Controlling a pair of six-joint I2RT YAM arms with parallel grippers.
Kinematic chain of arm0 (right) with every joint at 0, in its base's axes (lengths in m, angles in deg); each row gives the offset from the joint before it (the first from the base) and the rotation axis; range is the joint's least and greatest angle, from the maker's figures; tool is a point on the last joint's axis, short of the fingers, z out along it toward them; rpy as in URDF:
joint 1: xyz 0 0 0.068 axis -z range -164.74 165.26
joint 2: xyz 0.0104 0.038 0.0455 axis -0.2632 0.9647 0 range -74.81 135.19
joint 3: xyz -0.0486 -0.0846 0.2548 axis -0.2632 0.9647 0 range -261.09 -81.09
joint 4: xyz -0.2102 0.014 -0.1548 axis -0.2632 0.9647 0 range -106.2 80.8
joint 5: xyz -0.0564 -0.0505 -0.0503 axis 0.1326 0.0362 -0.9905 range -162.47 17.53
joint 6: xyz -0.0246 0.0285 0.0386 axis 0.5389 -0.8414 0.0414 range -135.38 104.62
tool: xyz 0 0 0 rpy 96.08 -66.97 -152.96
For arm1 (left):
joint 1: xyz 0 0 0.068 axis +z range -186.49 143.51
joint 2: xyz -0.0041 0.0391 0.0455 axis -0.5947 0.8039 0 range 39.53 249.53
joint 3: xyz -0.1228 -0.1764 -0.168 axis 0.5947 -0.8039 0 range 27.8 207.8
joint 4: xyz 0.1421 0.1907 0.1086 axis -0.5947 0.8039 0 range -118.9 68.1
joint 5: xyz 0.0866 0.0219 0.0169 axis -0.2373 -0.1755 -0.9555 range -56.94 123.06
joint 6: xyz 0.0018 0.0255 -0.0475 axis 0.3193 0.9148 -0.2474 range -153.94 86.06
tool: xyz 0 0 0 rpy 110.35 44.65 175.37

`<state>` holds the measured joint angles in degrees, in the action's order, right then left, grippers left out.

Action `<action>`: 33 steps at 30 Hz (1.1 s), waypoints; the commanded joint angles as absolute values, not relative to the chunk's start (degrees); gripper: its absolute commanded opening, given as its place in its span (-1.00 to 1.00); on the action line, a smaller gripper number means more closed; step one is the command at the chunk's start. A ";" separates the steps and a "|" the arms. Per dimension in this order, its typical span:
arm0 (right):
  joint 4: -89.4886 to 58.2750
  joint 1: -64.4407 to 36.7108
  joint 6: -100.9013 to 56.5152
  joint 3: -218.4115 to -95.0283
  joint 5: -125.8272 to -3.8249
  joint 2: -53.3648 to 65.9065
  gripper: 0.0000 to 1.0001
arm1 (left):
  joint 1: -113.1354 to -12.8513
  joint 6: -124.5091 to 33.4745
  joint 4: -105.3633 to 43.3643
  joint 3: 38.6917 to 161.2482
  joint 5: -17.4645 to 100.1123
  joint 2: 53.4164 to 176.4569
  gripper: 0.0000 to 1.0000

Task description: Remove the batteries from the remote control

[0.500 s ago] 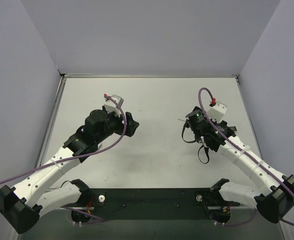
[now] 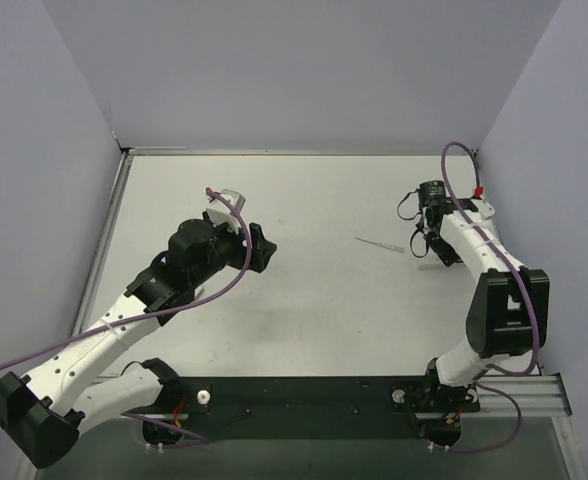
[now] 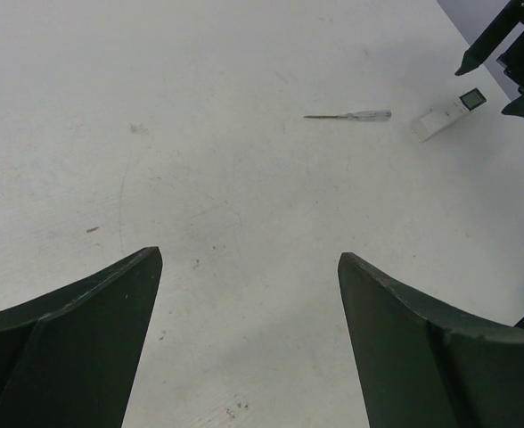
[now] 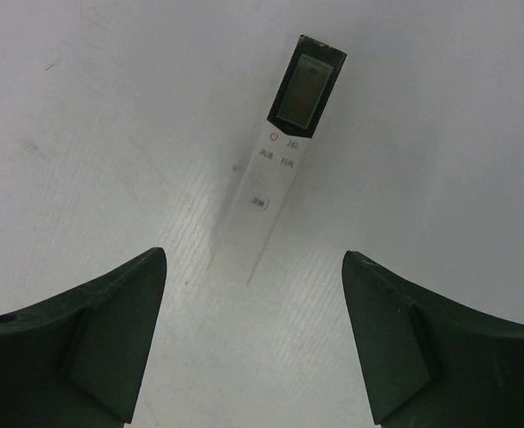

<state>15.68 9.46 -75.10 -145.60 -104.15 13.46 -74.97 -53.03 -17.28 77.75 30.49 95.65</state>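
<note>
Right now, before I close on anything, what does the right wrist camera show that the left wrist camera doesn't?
Only the right wrist view: the remote control close up, with its display, red power symbol and buttons readable, lying ahead of the open fingers of the right gripper.
Only the left wrist view: a thin pointed tool lying apart from the remote, on its left in that view, and the open left gripper over bare table.
Both: the remote lying display side up on the white table, untouched.
</note>
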 commanded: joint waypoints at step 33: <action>10.26 23.08 -79.02 -146.12 -87.23 27.50 -0.16 | -73.93 -53.01 -18.79 77.90 29.72 92.35 0.82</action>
<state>9.71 22.53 -79.65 -146.69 -87.43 29.85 -74.23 -53.03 -17.08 77.73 29.64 93.18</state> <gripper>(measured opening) 0.460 0.912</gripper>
